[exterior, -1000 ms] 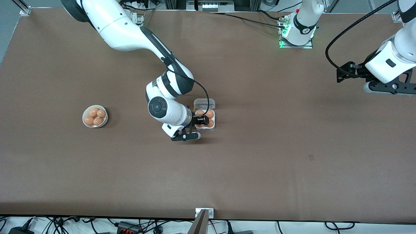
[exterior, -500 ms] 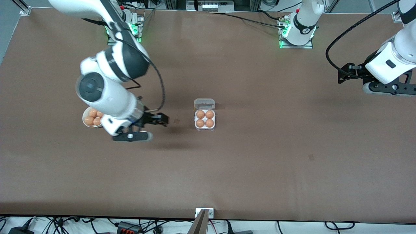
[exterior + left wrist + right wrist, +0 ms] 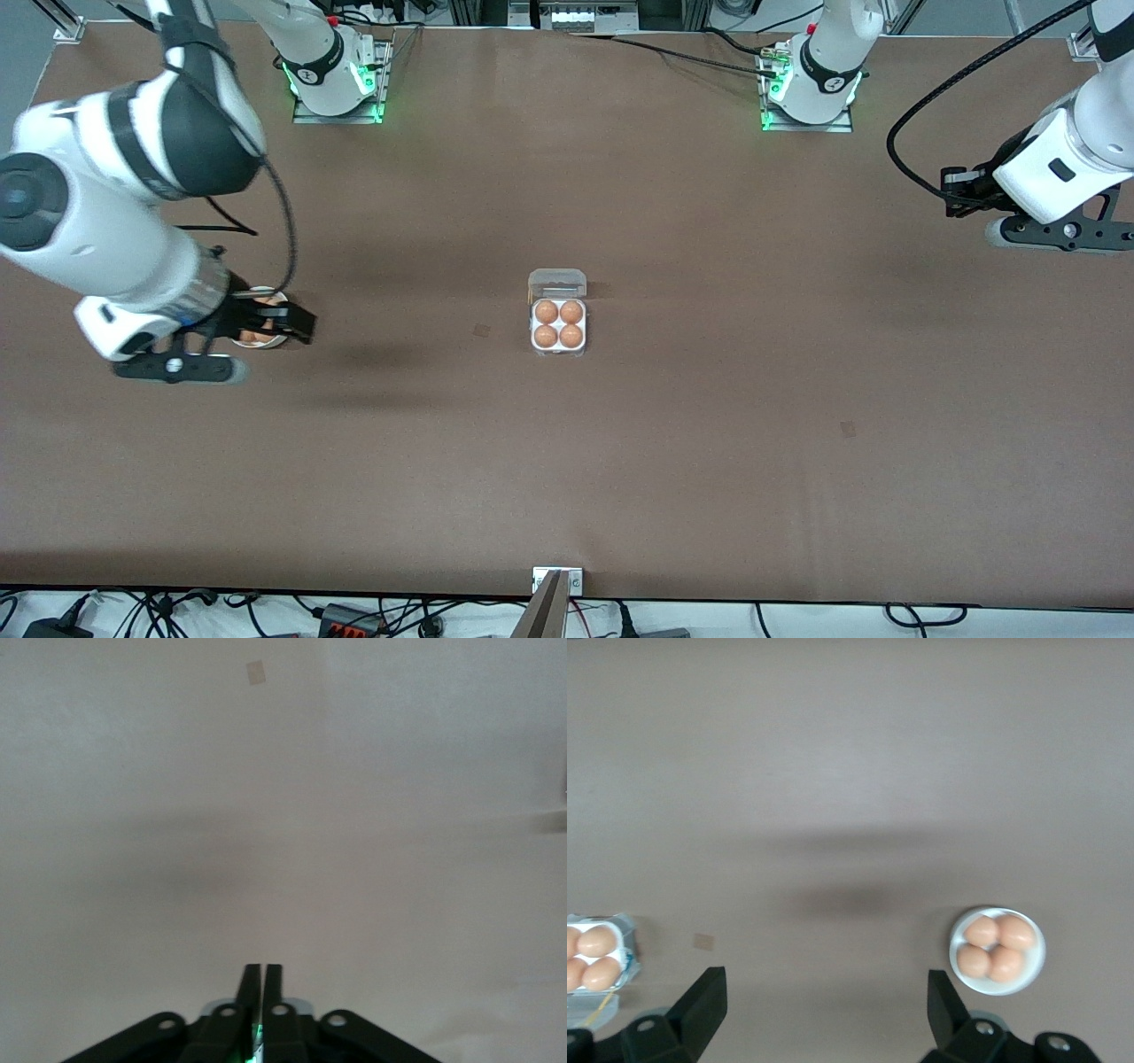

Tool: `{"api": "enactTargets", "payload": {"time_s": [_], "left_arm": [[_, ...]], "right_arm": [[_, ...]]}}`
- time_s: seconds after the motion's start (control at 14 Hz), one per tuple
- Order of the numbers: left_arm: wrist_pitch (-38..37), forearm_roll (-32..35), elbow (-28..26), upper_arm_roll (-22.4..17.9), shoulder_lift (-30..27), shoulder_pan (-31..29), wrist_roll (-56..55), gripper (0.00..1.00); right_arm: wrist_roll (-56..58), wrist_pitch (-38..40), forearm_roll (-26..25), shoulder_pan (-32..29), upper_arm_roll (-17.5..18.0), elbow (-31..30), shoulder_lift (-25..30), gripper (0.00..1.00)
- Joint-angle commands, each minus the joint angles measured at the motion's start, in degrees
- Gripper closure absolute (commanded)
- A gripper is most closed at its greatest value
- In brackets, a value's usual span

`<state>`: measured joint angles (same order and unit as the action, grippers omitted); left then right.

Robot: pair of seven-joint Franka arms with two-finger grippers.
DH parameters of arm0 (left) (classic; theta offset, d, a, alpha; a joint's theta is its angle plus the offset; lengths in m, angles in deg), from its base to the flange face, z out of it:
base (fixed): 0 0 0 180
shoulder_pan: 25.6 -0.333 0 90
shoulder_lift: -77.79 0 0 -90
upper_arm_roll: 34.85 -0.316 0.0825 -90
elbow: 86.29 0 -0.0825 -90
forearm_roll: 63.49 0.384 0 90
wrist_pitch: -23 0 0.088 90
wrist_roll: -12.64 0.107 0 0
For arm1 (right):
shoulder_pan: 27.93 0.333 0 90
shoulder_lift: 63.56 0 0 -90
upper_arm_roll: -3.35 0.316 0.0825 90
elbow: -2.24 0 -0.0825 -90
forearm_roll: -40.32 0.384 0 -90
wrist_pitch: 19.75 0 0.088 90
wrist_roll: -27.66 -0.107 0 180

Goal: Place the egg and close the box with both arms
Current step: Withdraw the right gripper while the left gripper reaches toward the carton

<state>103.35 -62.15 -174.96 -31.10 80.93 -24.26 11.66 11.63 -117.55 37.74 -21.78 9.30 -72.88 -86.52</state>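
The box (image 3: 558,347) is a whitish tray at mid-table with its clear lid (image 3: 557,283) lying open on the side farther from the front camera. Four alike brown eggs (image 3: 559,323) fill its cups. Part of the box also shows in the right wrist view (image 3: 627,950). My right gripper (image 3: 297,324) is open and empty over the white bowl (image 3: 268,291), toward the right arm's end of the table; its own view (image 3: 824,992) shows wide-apart fingers. My left gripper (image 3: 950,197) is shut and empty and waits in the air over the left arm's end (image 3: 263,970).
The white bowl (image 3: 953,950) holds several more brown eggs (image 3: 996,948); in the front view my right gripper covers most of it. A small tape mark (image 3: 481,330) lies on the table between bowl and box. A metal bracket (image 3: 557,580) sits at the table's front edge.
My right gripper has left the box, empty, and swung toward the right arm's end of the table until it is over the bowl. The box now shows four eggs. The left gripper stayed at about the same height.
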Motion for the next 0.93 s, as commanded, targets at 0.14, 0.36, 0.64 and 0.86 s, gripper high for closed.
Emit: {"api": "enactTargets", "payload": {"time_s": [0.14,0.36,0.64,0.86], "left_arm": [[-2.03,-0.19,1.83,0.38,1.43,1.37,0.36,0.99],[-7.65,-0.81,1.3,0.38,1.79,5.93,0.1,0.99],[-5.74,-9.57,-0.89,1.17,3.45,8.24,-0.87,0.99],[2.15,-10.83,-3.78,4.49,4.86,9.47,-5.85,0.99]], "right_arm": [[1.69,2.44,-0.67,-6.23,0.3,0.68,3.7,0.0],[10.37,4.62,0.03,-6.6,-5.05,0.68,5.46,0.0],[15.67,8.05,-0.14,-7.91,-6.39,-0.37,8.63,0.0],[14.97,4.58,0.03,-7.83,-6.39,-9.56,14.67,0.0]]}}
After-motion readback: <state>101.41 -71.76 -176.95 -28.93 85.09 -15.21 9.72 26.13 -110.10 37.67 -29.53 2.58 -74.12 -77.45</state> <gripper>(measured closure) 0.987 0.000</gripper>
